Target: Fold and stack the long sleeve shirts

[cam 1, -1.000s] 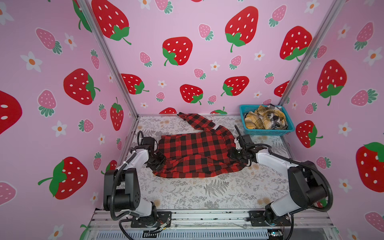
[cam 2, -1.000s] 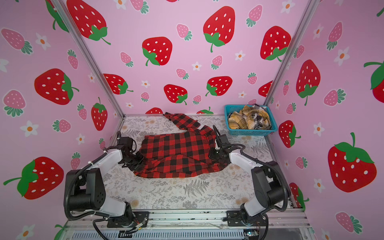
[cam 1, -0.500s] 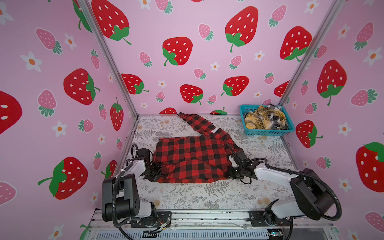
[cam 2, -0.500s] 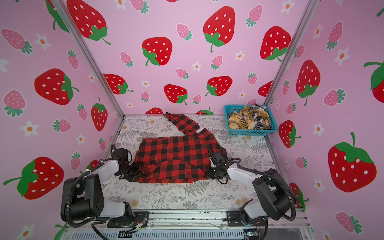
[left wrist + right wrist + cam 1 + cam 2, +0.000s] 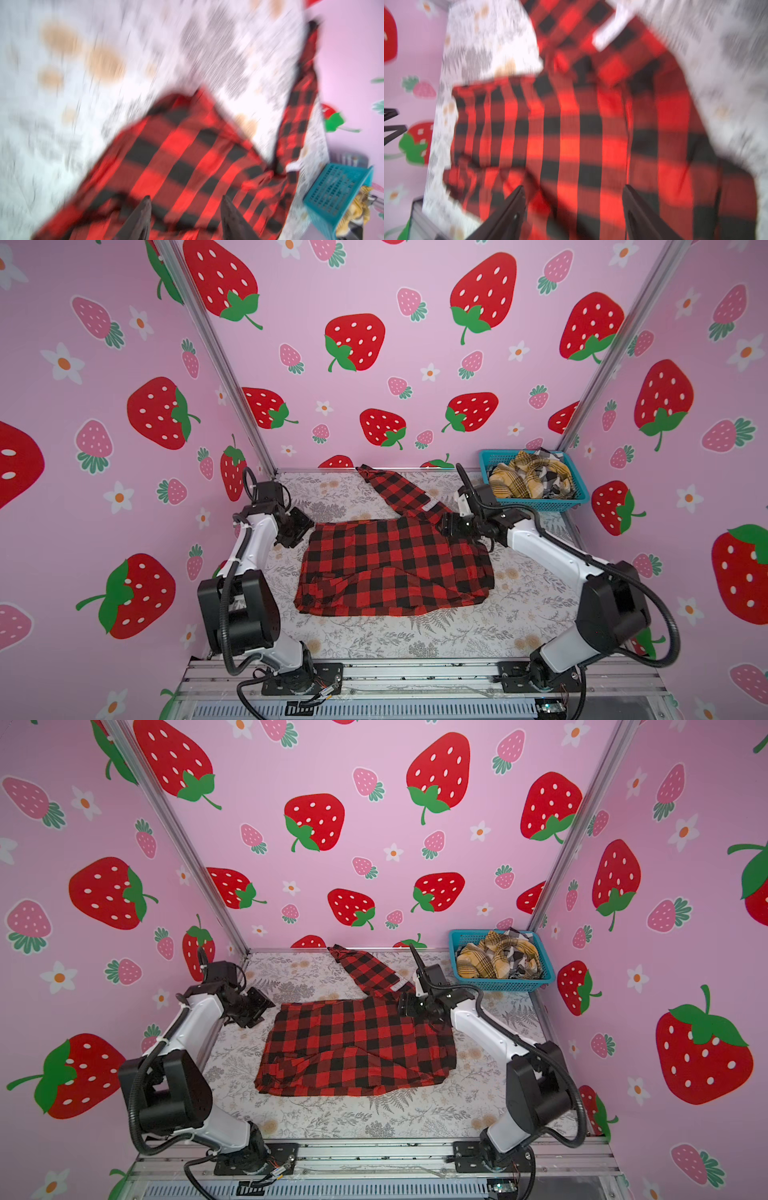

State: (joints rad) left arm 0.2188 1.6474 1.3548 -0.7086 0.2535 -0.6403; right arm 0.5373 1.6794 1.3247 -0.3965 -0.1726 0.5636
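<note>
A red-and-black check long sleeve shirt (image 5: 395,564) (image 5: 357,1044) lies spread on the floral table, one sleeve (image 5: 399,491) stretched toward the back wall. My left gripper (image 5: 297,526) (image 5: 253,1006) hovers off the shirt's far left corner. My right gripper (image 5: 451,526) (image 5: 409,1006) hangs over its far right shoulder. In the blurred wrist views both grippers (image 5: 187,199) (image 5: 573,188) stand open above the check cloth (image 5: 187,155) (image 5: 571,135), holding nothing. A mustard plaid shirt (image 5: 511,485) and a black-white plaid shirt (image 5: 550,475) lie crumpled in the basket.
The teal mesh basket (image 5: 536,502) (image 5: 503,984) sits in the back right corner, also in the left wrist view (image 5: 336,187). Pink strawberry walls close three sides. Bare floral table (image 5: 374,639) runs between the shirt's front hem and the metal rail (image 5: 415,672).
Both grippers pulled the shirt toward the front, then let go. They have opened and drawn back up to the shirt's far corners. The shirt lies flatter and nearer the front.
</note>
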